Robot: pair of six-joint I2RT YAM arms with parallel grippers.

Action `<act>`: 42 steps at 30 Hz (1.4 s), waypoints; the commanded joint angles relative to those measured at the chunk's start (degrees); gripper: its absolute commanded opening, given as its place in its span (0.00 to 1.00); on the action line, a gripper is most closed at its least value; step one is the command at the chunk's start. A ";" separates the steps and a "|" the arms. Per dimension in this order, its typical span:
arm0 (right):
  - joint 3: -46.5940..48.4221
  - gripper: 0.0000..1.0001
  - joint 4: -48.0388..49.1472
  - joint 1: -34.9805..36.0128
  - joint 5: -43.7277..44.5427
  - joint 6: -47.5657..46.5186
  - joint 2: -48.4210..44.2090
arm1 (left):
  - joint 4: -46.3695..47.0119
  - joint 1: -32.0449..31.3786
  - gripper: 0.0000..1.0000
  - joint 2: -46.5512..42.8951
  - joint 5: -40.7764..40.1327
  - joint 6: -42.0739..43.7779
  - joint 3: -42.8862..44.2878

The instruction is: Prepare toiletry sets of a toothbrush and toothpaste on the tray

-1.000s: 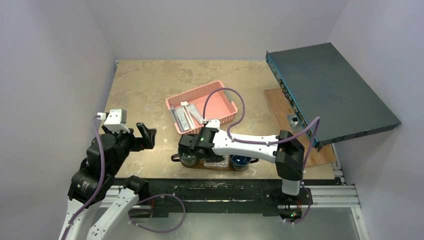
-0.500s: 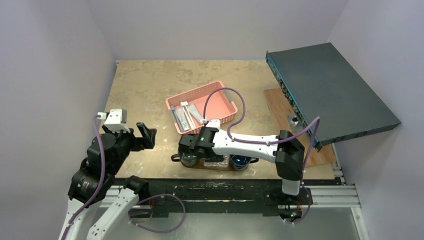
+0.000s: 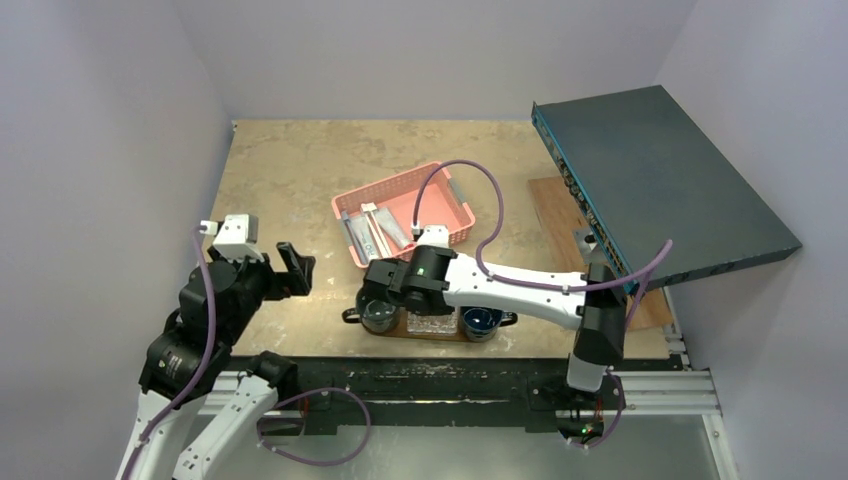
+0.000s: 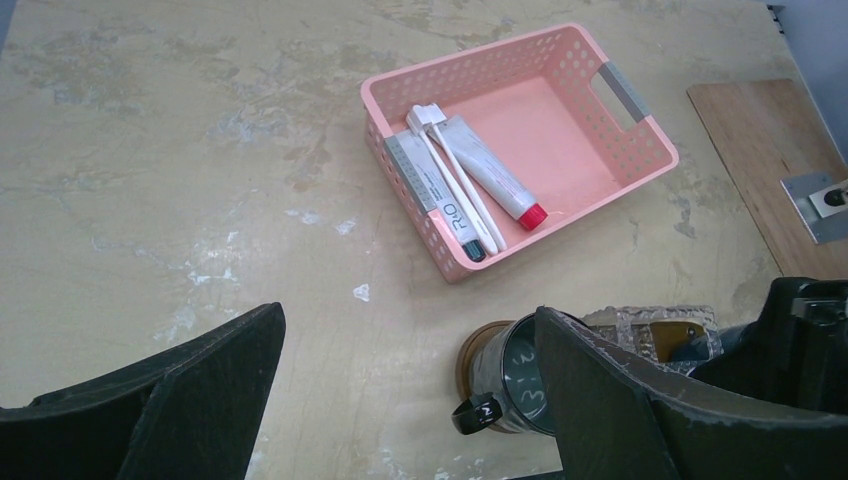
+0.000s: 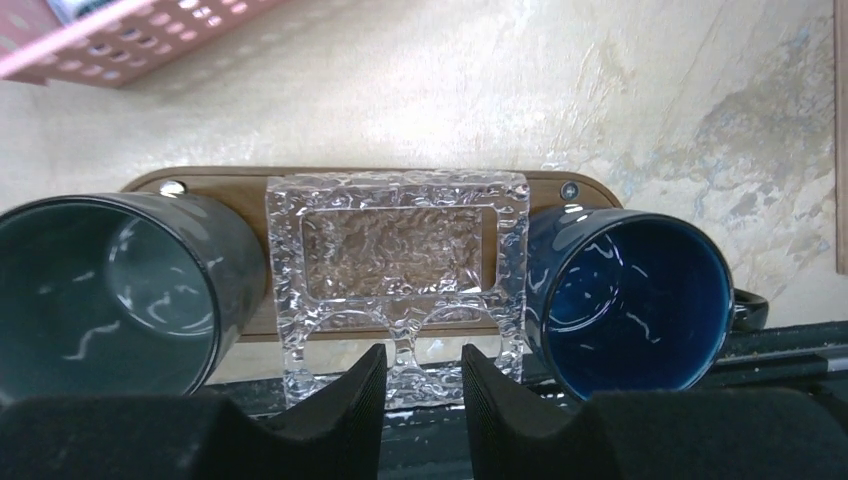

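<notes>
Glass dish [image 5: 395, 190], clear and dimpled, sits freed on the dark brown oval wooden tray [image 5: 225, 178]: the right gripper [image 5: 425, 385] has just eased its jaws apart off the rim. Left gripper [image 4: 410, 400] hangs spread wide. White toothbrushes [image 4: 455, 185] and pale tubes [image 4: 495, 180] wait in the pink mesh basket [image 4: 480, 62], next up, I'd say.

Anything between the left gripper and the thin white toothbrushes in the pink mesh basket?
Only the pink plastic mesh basket's own side wall and a pale tube. The tabletop between the open left gripper and the thin white toothbrushes looks bare; reaching in from above should clear it.
</notes>
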 commanded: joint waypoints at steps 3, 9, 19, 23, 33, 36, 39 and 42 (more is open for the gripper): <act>2.57 0.36 -0.26 0.36 4.97 -2.47 -4.90 | 0.15 -0.16 0.95 1.62 0.46 0.16 0.62; 3.34 0.39 8.97 0.10 7.11 -13.93 -7.62 | 0.04 -0.15 0.95 2.88 0.00 0.18 0.54; 5.98 0.44 26.57 -7.31 3.31 -37.95 -9.31 | -0.48 -0.11 0.99 6.07 -0.69 0.14 0.65; 4.33 0.47 34.34 -11.65 -2.22 -44.94 -9.17 | -0.57 -0.15 1.00 6.78 -1.42 0.01 0.62; 11.77 0.47 40.43 -18.73 -14.17 -53.21 2.60 | -0.19 0.02 1.00 9.29 -1.58 0.25 0.63; 14.50 0.47 41.87 -19.79 -17.28 -54.88 6.13 | -0.20 0.02 1.00 10.05 -1.72 0.47 0.62; 17.84 0.47 42.12 -20.14 -17.21 -56.55 9.73 | -0.28 0.07 1.00 10.70 -2.07 0.70 0.67; 19.63 0.46 42.69 -20.78 -16.82 -58.02 12.69 | -0.38 0.11 1.00 11.45 -2.03 0.85 0.80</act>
